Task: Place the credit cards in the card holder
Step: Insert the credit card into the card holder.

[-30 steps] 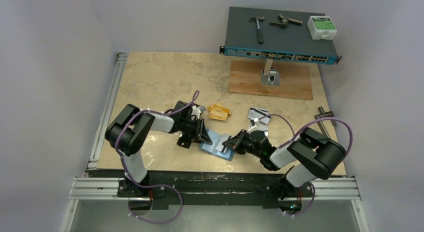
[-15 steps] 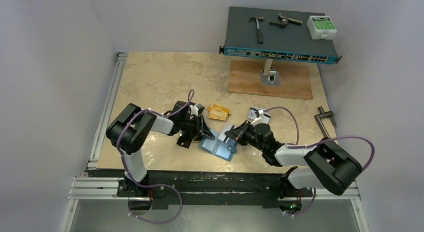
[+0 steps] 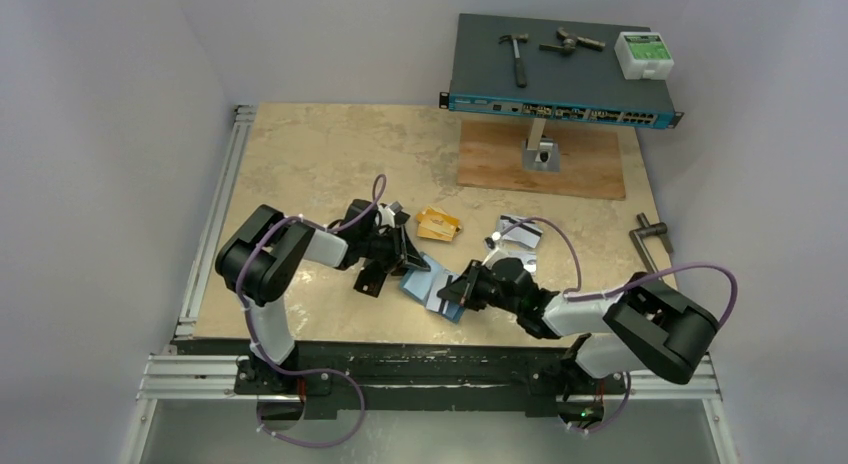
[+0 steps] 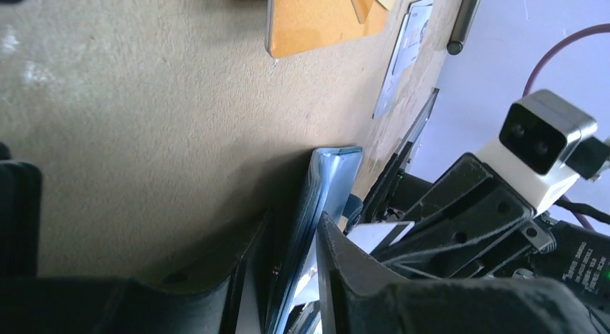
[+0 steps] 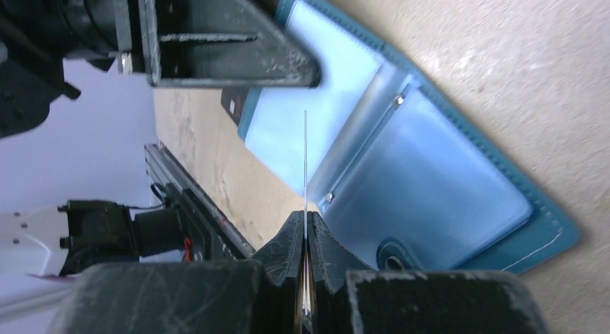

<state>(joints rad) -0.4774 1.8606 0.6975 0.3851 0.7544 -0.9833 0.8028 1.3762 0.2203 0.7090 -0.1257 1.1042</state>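
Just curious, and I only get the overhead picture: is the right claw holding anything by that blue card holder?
Observer: Yes. In its own camera the right claw is shut on a card, seen edge-on as a thin line.
Visitor: Is it inside the card holder yet?
Observer: Not yet; the card's whole edge shows bare in front of the holder's open, pale blue inside.
Visitor: And the left claw?
Observer: Its camera shows it pinching one flap of the holder.

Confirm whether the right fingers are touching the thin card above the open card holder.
Touching. The right wrist view shows the card edge-on, its near end pinched between the two shut fingers, with no gap on either side.
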